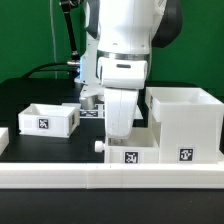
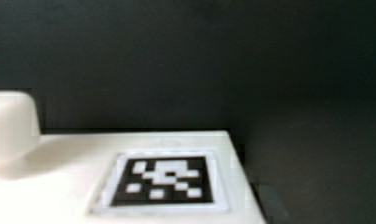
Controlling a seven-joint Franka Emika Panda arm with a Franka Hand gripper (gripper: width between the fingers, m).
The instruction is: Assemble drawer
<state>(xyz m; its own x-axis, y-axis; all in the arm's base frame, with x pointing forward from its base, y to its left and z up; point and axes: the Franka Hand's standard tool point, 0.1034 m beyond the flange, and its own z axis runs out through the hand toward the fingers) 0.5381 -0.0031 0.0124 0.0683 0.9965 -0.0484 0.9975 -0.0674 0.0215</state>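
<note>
claw (image 1: 118, 133) low over middle tray (image 1: 130, 153), clenched or released impossible to tell. drawer housing (image 1: 185, 120) just beside, 2nd tray (image 1: 45, 118) well apart on bench (image 1: 60, 145). risk of shoving tray askew by descending off-centre.

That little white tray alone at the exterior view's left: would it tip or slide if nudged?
Probably slide: the tray is low and wide, flat on the table, so tipping seems unlikely. It looks like hollow, thin-walled plastic, so likely light yet stiff. Its smooth walls may be slippery to pinch.
</note>
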